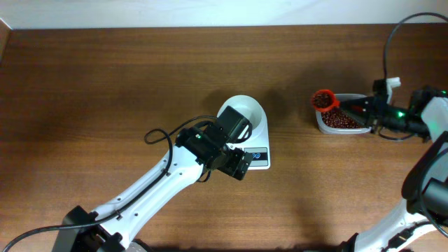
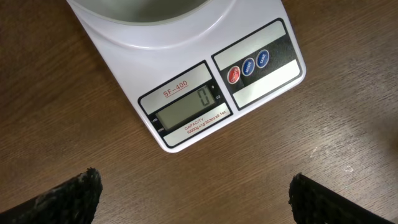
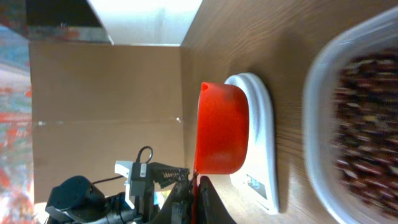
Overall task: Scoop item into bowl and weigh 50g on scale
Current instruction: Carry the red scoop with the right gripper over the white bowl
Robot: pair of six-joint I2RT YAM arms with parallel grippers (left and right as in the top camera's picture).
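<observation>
The white scale (image 1: 260, 143) stands mid-table with the white bowl (image 1: 243, 110) on it. In the left wrist view the scale (image 2: 186, 93) reads 0, and the bowl (image 2: 149, 7) shows only as a rim at the top. My left gripper (image 1: 241, 168) hovers open at the scale's front-left corner, its fingertips (image 2: 68, 196) wide apart over bare wood. My right gripper (image 1: 358, 108) is shut on the handle of a red scoop (image 1: 323, 100) filled with beans, held over the left end of the bean container (image 1: 343, 121). The scoop (image 3: 221, 127) appears side-on in the right wrist view.
The clear plastic container (image 3: 354, 118) of red-brown beans sits at the right of the table, blurred and close in the right wrist view. The left arm (image 1: 154, 185) crosses the table's front left. A black cable (image 1: 388, 42) hangs at the far right.
</observation>
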